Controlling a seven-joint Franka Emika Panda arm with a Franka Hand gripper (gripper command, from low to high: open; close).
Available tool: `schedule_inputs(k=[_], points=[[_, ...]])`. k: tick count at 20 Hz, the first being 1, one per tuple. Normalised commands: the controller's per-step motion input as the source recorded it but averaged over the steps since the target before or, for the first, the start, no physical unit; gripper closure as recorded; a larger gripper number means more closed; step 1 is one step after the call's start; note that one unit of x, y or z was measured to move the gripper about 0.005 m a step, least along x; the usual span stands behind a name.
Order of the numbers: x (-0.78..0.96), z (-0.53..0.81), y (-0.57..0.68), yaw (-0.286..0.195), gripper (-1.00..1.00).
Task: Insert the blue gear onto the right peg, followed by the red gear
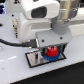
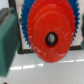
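Note:
The red gear (image 1: 50, 51) lies flat on top of the blue gear (image 1: 50, 58) on the black-rimmed grey plate (image 1: 33, 62). In the wrist view the red gear (image 2: 50, 27) fills the middle, and the blue gear's teeth (image 2: 24, 31) show around its rim. The dark spot in the red hub is the right peg's top (image 2: 51, 38); the rest of the peg is hidden. My gripper (image 1: 50, 49) hangs straight over the stack with its jaws apart, straddling it. One finger (image 2: 7, 42) stands clear of the red rim. The other finger is barely in view.
The plate's black rim (image 2: 22, 50) lies on a white table. A black cable (image 1: 10, 44) curves across the table at the exterior view's left. The white arm body (image 1: 42, 17) fills the upper part of that view. The thinner post shows just left of the gears.

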Motion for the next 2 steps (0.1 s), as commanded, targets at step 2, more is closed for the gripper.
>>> schedule_inputs(k=[2], points=[[0.0,0.66,0.08,0.0,-1.0]])
